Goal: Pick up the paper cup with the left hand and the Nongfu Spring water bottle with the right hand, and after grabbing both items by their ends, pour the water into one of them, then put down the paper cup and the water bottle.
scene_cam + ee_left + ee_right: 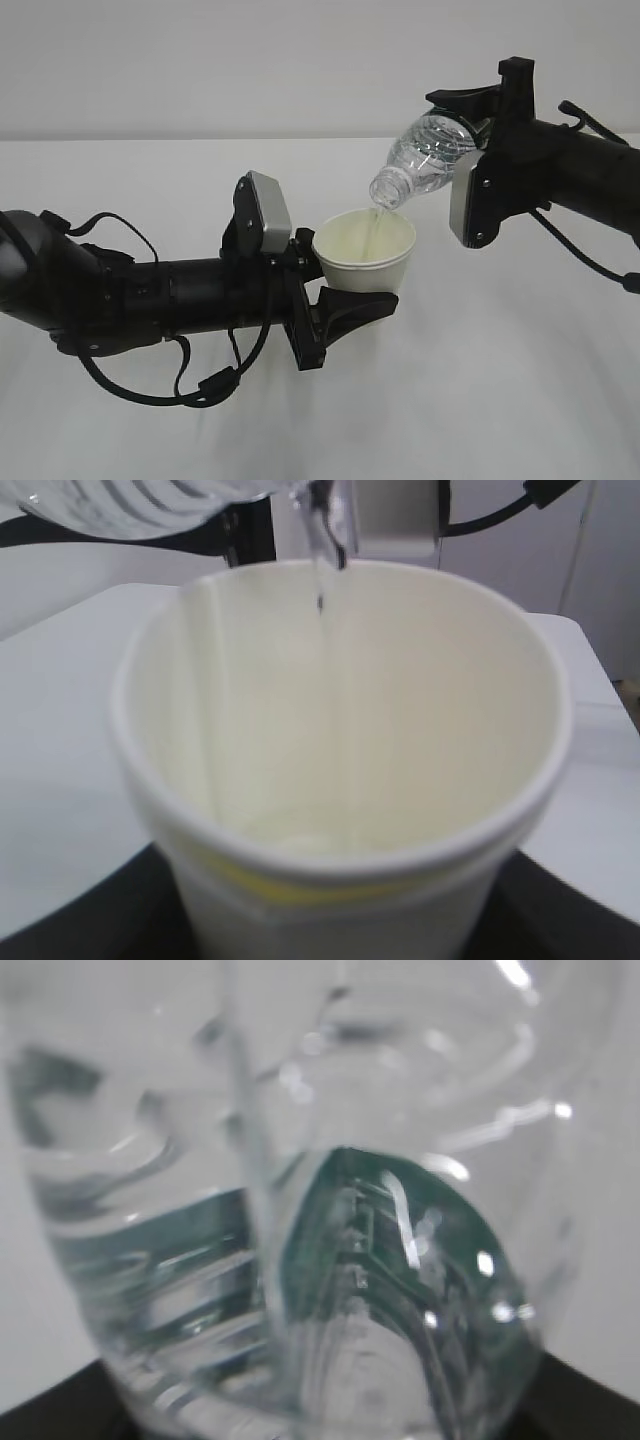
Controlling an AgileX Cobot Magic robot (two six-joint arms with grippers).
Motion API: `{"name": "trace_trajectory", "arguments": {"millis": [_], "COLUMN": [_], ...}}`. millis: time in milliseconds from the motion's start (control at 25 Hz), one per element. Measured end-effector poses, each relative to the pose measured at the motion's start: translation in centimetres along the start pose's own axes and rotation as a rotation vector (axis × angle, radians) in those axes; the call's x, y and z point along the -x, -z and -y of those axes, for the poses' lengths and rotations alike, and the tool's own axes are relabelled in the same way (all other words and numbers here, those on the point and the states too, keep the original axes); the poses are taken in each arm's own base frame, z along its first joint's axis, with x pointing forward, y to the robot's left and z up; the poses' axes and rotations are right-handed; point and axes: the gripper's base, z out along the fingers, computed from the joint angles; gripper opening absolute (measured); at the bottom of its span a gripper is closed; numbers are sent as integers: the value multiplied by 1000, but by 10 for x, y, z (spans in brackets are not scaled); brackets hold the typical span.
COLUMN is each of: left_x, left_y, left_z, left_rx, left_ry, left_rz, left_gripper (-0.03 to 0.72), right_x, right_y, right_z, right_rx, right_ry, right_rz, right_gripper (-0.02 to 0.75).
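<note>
Paper cup (pixel 364 256) clamped in left end effector (pixel 345 300), right end effector (pixel 470 110) clamping tilted bottle (pixel 425 157), water (pixel 322 565) streaming in

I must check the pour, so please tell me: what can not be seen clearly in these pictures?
- Water level in the paper cup: left wrist view, blurred.
- Bottle label: exterior view, behind the right end effector.
- Bottle base: right wrist view, too close.
- Left end effector fingers: largely behind the cup.

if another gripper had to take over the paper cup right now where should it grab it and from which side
Probably low on the paper cup, around its tapered wall, coming from the open right side. The left hand already clamps the base from the left, and the Nongfu Spring water bottle pours water over the rim, so avoid the top.
</note>
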Motion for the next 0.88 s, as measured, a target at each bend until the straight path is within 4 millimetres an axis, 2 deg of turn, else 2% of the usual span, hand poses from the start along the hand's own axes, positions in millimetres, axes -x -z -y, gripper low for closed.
{"name": "trace_trajectory", "arguments": {"millis": [880], "left_x": [0], "left_y": [0], "left_z": [0], "left_rx": [-2], "left_ry": [-1], "left_rz": [-1], "left_gripper": [440], "right_x": [0], "right_y": [-1], "right_z": [2], "right_rx": [-6], "right_ry": [7], "right_rz": [3], "right_gripper": [447]}}
